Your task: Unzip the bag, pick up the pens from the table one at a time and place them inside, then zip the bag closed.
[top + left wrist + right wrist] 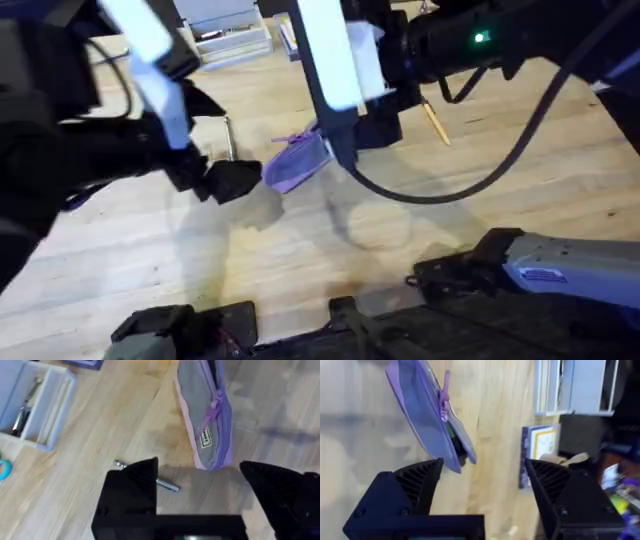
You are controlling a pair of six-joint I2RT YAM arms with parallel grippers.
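Note:
The lavender bag (295,160) lies on the table (330,250) between my two grippers. My left gripper (235,180) is just to its left and open, with the bag (207,420) beyond the fingertips and not held. Partly hidden behind one left finger is the silver-grey pen (167,485), also seen at the pen (228,135). My right gripper (340,150) hangs over the bag's right end, open (484,462); the bag (427,415) shows its zipper pull and a dark gap at one end. The yellow-tan pen (435,125) lies to the right.
A clear plastic box (35,405) with tools stands at the back left, with teal scissors (2,467) beside it. Books and boxes (542,445) line the far edge. The right arm's cable (450,190) loops over the table's middle.

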